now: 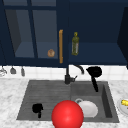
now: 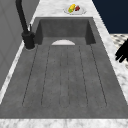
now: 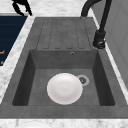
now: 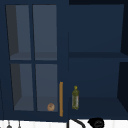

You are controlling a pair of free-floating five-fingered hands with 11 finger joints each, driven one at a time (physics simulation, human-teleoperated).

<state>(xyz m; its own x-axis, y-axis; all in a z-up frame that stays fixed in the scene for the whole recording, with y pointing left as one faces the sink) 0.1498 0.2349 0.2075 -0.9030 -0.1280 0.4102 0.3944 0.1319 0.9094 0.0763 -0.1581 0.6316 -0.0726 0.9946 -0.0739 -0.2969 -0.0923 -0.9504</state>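
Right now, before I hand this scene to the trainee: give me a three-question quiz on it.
1. True or false: the white plate lies on the counter.
2. What stands on the open cabinet shelf? A) a green bottle B) a mug C) a pan
3. Which hand is nearer the faucet?

Key: 1 false, it lies in the sink basin. 2 A. 3 the right hand; the left hand is in front of the drainboard.

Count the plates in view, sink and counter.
2. A white plate lies in the sink basin beside the drain; another plate, holding food, sits on the counter right of the sink.
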